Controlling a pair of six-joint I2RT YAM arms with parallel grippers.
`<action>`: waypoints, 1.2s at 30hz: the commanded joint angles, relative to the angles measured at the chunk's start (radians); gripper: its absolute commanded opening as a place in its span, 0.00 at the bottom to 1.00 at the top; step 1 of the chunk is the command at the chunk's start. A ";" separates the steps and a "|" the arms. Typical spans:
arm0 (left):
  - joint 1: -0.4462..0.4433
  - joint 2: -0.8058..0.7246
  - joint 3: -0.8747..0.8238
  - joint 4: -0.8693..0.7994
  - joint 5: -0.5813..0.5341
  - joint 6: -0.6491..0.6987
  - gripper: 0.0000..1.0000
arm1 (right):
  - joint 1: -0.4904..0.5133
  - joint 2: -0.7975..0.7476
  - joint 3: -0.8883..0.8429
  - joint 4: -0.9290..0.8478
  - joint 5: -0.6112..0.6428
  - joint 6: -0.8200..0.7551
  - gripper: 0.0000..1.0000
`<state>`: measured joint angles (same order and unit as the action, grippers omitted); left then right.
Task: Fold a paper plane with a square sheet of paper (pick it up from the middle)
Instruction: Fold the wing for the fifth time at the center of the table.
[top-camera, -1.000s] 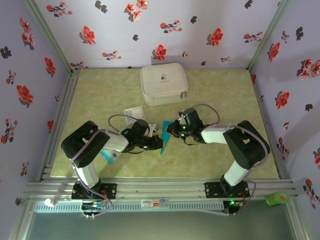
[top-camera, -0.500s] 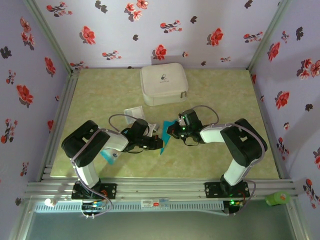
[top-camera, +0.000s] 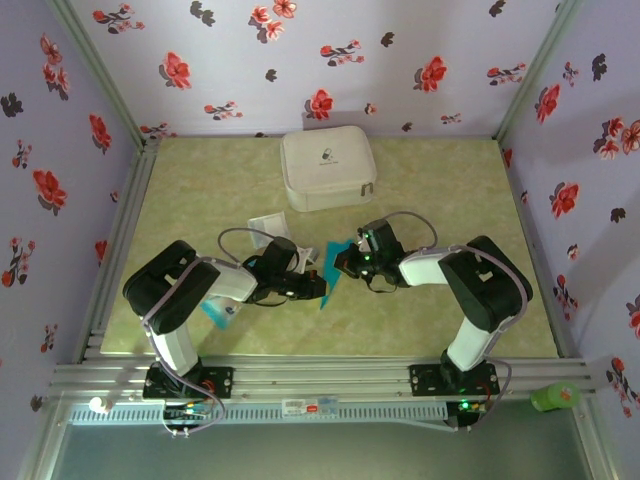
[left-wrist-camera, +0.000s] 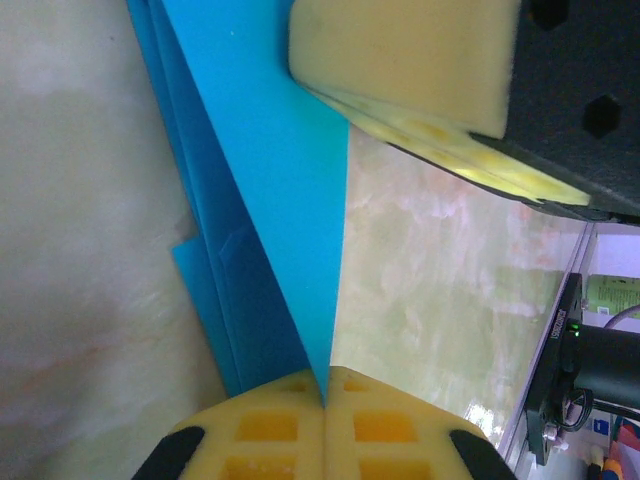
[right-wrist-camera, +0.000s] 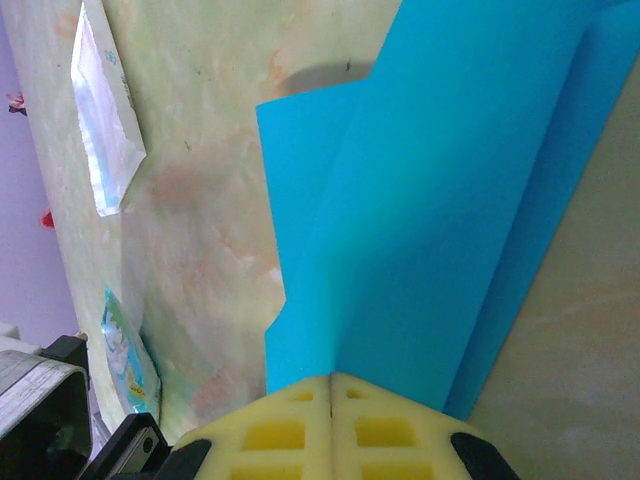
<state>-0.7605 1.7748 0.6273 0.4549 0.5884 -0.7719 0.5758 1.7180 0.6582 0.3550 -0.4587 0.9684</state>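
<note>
I have the blue paper (top-camera: 330, 272) pinched from both sides near the middle of the surface (top-camera: 200, 190), a little toward the near edge. It is already folded into several layers and stands up on edge between the arms instead of lying flat.

The left gripper (left-wrist-camera: 325, 385) has its yellow pads pressed together on one pointed end of the paper (left-wrist-camera: 260, 150). The right gripper (right-wrist-camera: 332, 385) is clamped on the opposite edge, where the layers (right-wrist-camera: 440, 200) fan out above its pads.

My worry is the two arms working against each other. The sheet is thin, so any pull apart could tear it at a pinch. Any push together could buckle it and put a stray crease in it.

The layers also look loosely stacked. If one gripper lets go early, I expect the fold to spring open or slide askew. The translucent square (right-wrist-camera: 105, 120) lies near enough to get swept along.
</note>
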 joint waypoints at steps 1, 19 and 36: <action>0.006 0.036 -0.011 -0.104 -0.001 0.029 0.04 | -0.005 0.025 -0.019 0.008 0.045 -0.007 0.03; 0.006 -0.036 -0.017 -0.093 0.048 0.027 0.18 | -0.008 0.051 -0.054 0.044 0.063 0.018 0.03; 0.005 -0.079 -0.033 -0.110 0.048 0.012 0.11 | -0.008 0.067 -0.051 0.035 0.057 0.023 0.03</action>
<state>-0.7582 1.7115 0.6125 0.3698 0.6147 -0.7650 0.5739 1.7397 0.6216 0.4232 -0.4419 0.9802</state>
